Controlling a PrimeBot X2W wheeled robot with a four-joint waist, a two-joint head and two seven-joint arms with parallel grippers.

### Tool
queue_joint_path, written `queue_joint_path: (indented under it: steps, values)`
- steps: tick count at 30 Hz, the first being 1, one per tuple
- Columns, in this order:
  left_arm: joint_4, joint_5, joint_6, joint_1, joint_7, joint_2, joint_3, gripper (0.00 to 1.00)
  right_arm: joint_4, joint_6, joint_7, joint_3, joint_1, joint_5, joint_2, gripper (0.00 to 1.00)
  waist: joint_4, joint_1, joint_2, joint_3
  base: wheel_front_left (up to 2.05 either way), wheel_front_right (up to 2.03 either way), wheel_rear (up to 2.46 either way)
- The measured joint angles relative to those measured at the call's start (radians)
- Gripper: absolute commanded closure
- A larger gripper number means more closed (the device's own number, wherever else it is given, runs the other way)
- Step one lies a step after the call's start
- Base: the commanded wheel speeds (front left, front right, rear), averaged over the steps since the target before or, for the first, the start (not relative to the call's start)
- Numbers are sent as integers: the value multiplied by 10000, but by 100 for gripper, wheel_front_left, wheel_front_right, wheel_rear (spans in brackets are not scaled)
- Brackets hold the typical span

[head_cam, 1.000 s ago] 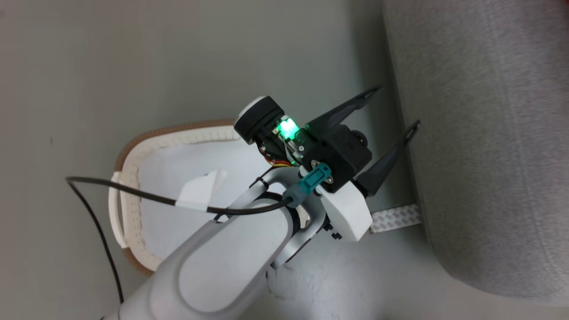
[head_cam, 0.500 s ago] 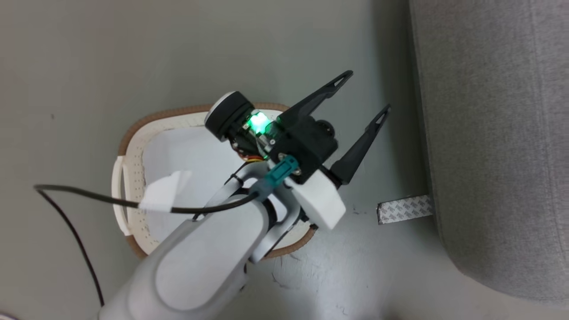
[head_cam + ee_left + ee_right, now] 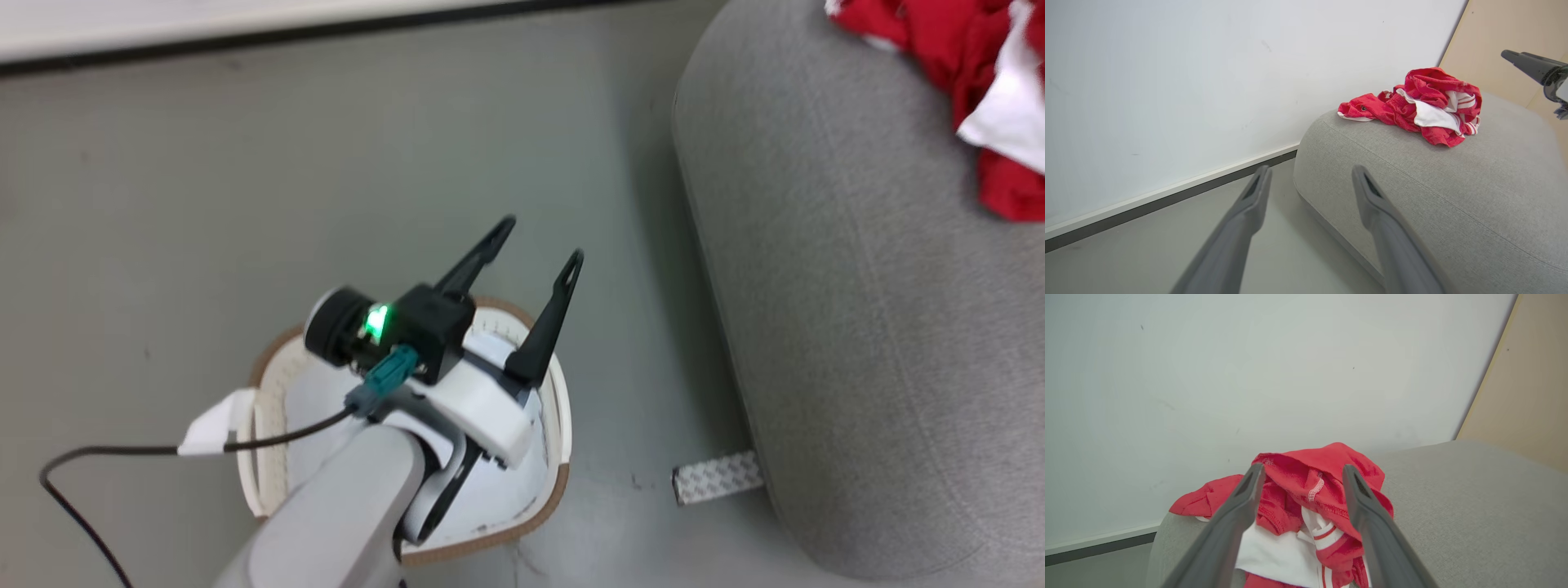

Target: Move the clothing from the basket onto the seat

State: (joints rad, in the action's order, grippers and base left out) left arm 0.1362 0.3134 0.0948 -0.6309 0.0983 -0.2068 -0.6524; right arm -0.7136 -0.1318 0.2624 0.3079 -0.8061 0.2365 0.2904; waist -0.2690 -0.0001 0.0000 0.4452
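The red clothing with white panels (image 3: 963, 49) lies in a crumpled heap on top of the grey seat (image 3: 857, 327). My left gripper (image 3: 543, 241) hangs open and holds nothing, above the far right part of the cream basket (image 3: 558, 392), fingers pointing away from me. In the left wrist view its gripper (image 3: 1310, 171) aims at the seat's rounded end (image 3: 1453, 183), well short of the clothing (image 3: 1425, 102). My right gripper (image 3: 1303, 469) is open just in front of the clothing (image 3: 1306, 498), which lies on the seat (image 3: 1453, 506). My left arm hides much of the basket.
A pale flat pad (image 3: 310, 400) lines the basket's bottom. A black cable with a white tag (image 3: 208, 429) trails left over the grey floor. A strip of tape (image 3: 717, 478) lies by the sofa's base. A white wall (image 3: 1167, 81) and beige panel (image 3: 1502, 41) stand behind.
The head view has shifted, bringing the clothing on the seat and the wall's base into sight. My left gripper, still open, has drawn back from the sofa's edge to over the basket.
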Motion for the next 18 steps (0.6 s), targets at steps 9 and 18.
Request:
queue_joint_path:
  steps: [9, 18]
  values:
    - [1195, 533, 581, 1545, 1333, 98, 518, 0, 2236, 0, 19, -1076, 2426, -522, -596, 0, 218, -2, 0, -1991, 0, 0, 0]
    - [2002, 876, 719, 3278, 1645, 109, 1124, 0, 3147, 0, 19, -2105, 5240, -341, -790, 0, 987, -3, 0, -3638, 0, 0, 0]
